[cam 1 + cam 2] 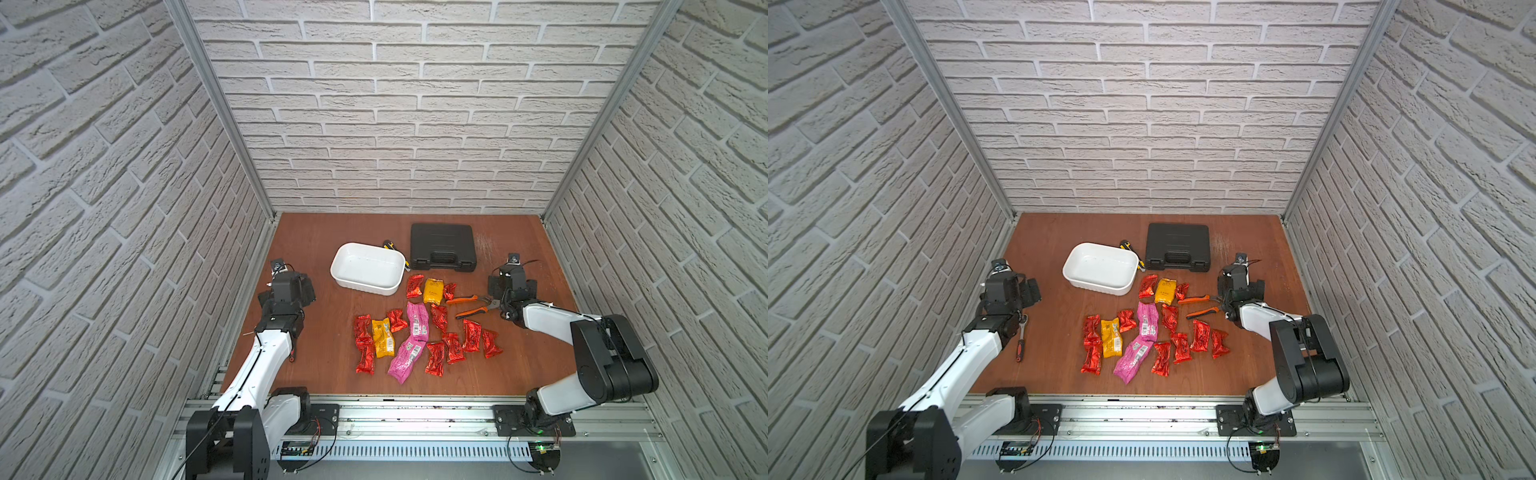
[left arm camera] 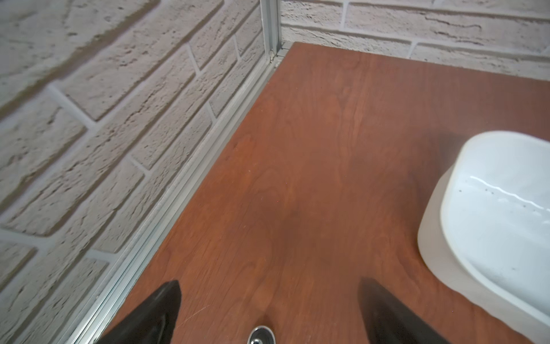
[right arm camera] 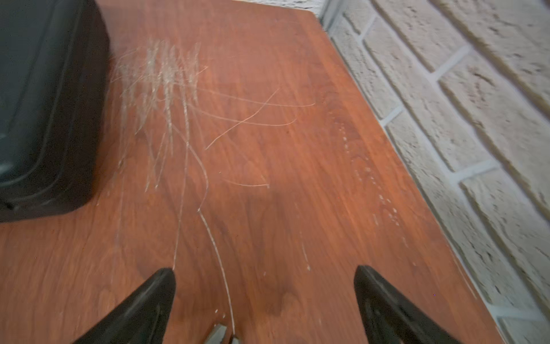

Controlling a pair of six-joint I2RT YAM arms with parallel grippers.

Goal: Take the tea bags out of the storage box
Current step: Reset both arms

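The white storage box (image 1: 368, 266) stands empty at the back middle of the wooden table, seen in both top views (image 1: 1100, 266) and at the edge of the left wrist view (image 2: 491, 208). Several tea bags (image 1: 417, 328), red, yellow and pink foil, lie scattered on the table in front of and to the right of the box (image 1: 1148, 320). My left gripper (image 2: 269, 281) hovers left of the box, open over bare wood. My right gripper (image 3: 264, 268) is right of the tea bags, open and holding nothing.
A closed black hard case (image 1: 442, 247) sits at the back, right of the box, and shows in the right wrist view (image 3: 44, 104). Orange-handled pliers (image 1: 473, 305) lie beside the right gripper. A ratchet wrench (image 1: 1021, 336) lies under the left arm. A yellow-black knife (image 1: 390, 245) is behind the box.
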